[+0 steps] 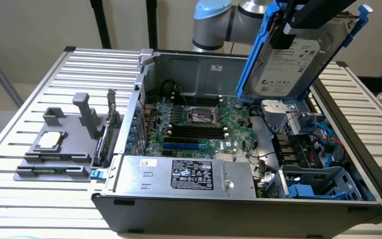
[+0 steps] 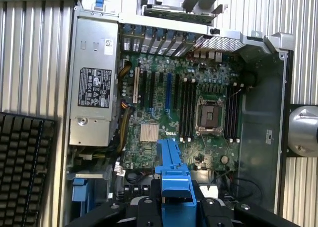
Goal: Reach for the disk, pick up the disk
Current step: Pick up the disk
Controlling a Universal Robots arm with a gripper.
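Exterior view: disk (image 1: 290,59) up in the air, tilted nearly on edge, label facing the camera, blue carrier (image 1: 252,59) framing it. Gripper (image 1: 289,31) clamped on its upper edge, fingers clenched on the disk, arm (image 1: 218,22) behind. Hanging below the fingers, well clear of the open case (image 1: 244,209) and above the drive bay (image 1: 317,181) at the exterior view's right. Motherboard (image 1: 198,124) and power supply (image 1: 184,174) lower down inside the case; small chip (image 1: 50,140) on a grey stand (image 1: 58,149) outside it, well apart from the fingers.

Wrist view: blue carrier (image 2: 174,182) pinched between dark fingers (image 2: 144,212), its edge running out ahead of the fingertips. Beyond them, far below, motherboard (image 2: 179,108), socket (image 2: 208,113) and power supply (image 2: 92,88), with the slatted table (image 2: 30,53) around the case.

Judged step: reach done, pick-up in hand, disk already lifted free. Next move calls for a firm hold and a steady path, since a tilted, edge-held disk could slip or swing against the case wall.
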